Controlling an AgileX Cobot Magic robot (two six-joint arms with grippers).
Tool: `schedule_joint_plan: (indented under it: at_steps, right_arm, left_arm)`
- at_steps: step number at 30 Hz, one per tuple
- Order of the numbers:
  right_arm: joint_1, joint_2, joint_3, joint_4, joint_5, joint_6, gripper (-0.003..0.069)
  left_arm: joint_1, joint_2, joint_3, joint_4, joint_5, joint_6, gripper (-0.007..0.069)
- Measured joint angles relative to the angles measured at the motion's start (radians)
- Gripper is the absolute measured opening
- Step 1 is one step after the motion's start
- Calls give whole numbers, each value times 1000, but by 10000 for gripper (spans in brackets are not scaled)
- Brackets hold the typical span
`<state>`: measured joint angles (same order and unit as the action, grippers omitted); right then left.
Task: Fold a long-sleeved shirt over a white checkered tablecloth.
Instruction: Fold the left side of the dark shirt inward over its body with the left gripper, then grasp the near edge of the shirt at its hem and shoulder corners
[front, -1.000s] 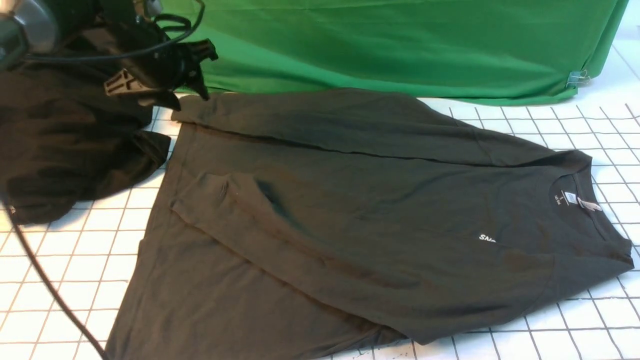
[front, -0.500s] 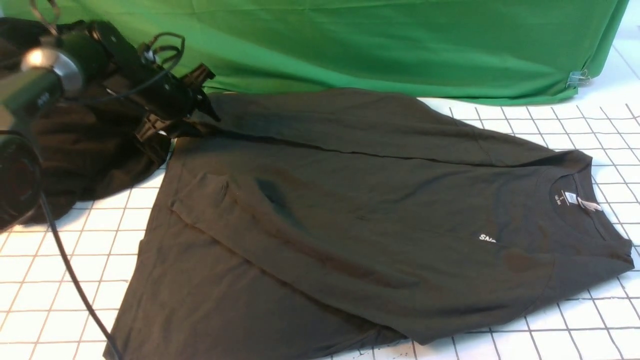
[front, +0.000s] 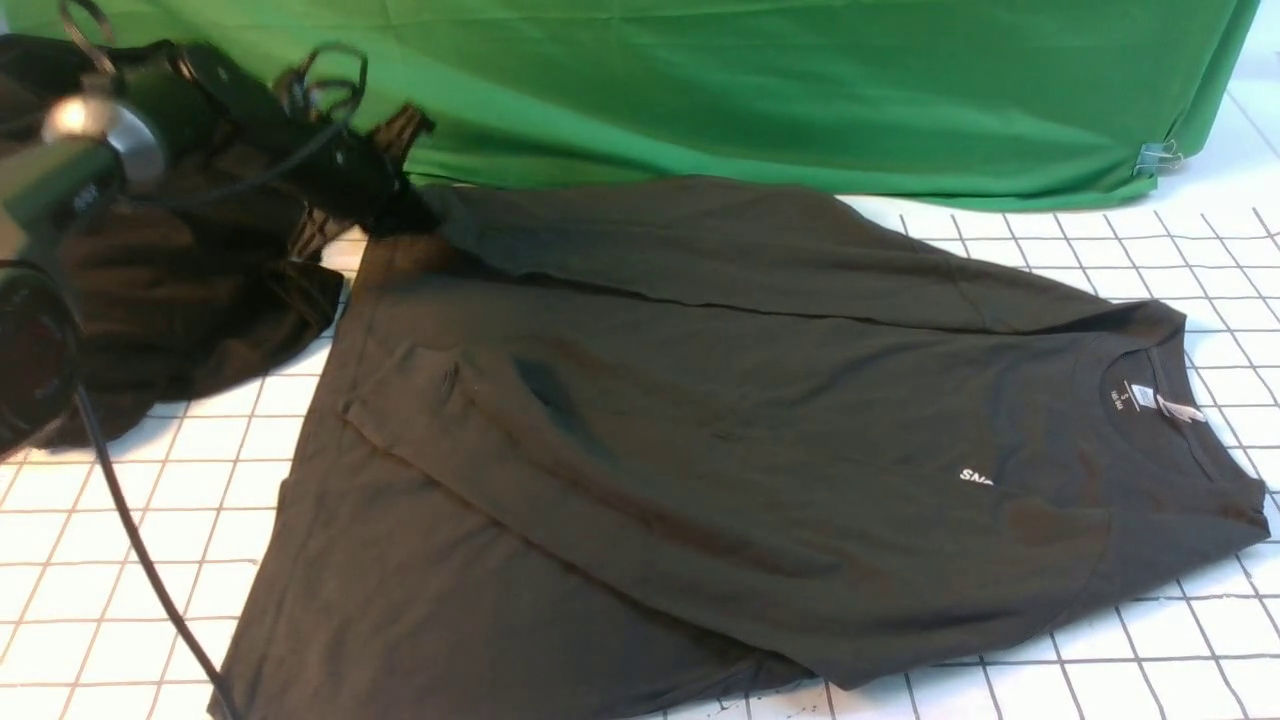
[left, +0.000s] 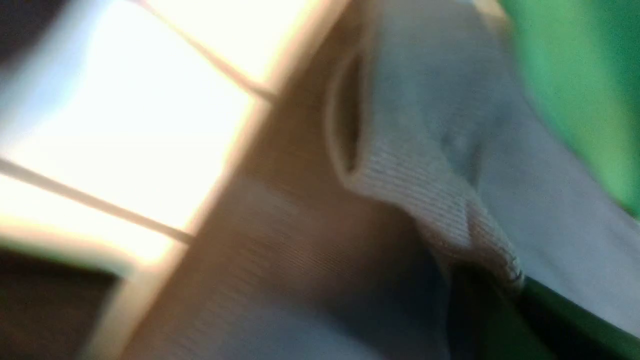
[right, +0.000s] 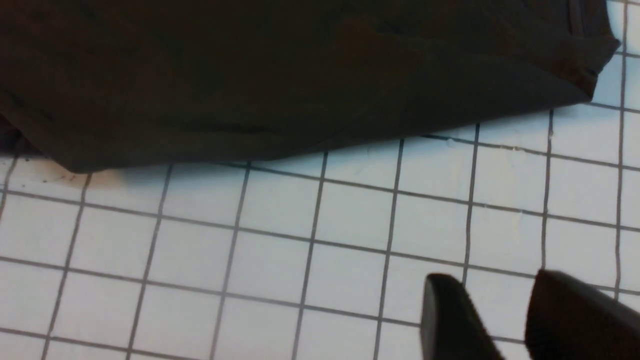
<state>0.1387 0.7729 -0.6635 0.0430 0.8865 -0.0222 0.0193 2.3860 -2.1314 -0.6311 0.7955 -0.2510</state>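
The long-sleeved shirt (front: 700, 400), dark brownish-olive, lies spread on the white checkered tablecloth (front: 150, 500) with its neck and white label at the right. One sleeve is folded across its far edge. My left gripper (front: 400, 205) is at that sleeve's far-left end, shut on the ribbed cuff (left: 425, 200), which runs into the dark jaws in the left wrist view. The right gripper (right: 492, 285) does not show in the front view. In its wrist view it hovers open over bare tablecloth (right: 280, 240), near the shirt's edge (right: 300, 100), nothing between its fingers.
A blacker heap of cloth (front: 180, 300) lies at the left under my left arm, and a black cable (front: 130, 540) trails down from it. Bright green cloth (front: 800, 90) hangs along the back, with a clip (front: 1155, 155) at its right end.
My left gripper came down onto the sleeve's far-left end and shut on the cuff, which has bunched a little to the right. The rest of the shirt has not moved.
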Motion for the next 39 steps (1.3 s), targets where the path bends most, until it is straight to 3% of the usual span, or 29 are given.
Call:
schedule_joint_plan:
  at_steps: [5, 9, 12, 17, 23, 27, 34, 39]
  right_arm:
    - [0, 0, 0, -1, -8, 0, 237]
    - [0, 0, 0, -2, -53, 0, 238]
    - [0, 0, 1, -2, -96, 1, 238]
    - [0, 0, 1, -3, -138, 1, 238]
    - [0, 0, 1, -3, -142, 1, 239]
    - [0, 5, 0, -3, -142, 1, 239]
    - [0, 72, -9, -3, -122, 1, 239]
    - [0, 165, -9, -3, -81, 1, 239]
  left_arm:
    - [-5, -159, 0, -38, 161, 88, 11]
    - [-30, -301, 66, 55, 319, 104, 11]
    - [-75, -380, 247, 203, 391, 102, 11]
    - [-156, -456, 545, 390, 311, 42, 11]
    - [-198, -481, 719, 456, 194, 17, 27]
    - [-209, -473, 752, 476, 209, 15, 106]
    - [-209, -543, 663, 675, 356, -80, 358]
    - [-230, -659, 798, 643, 404, -117, 482]
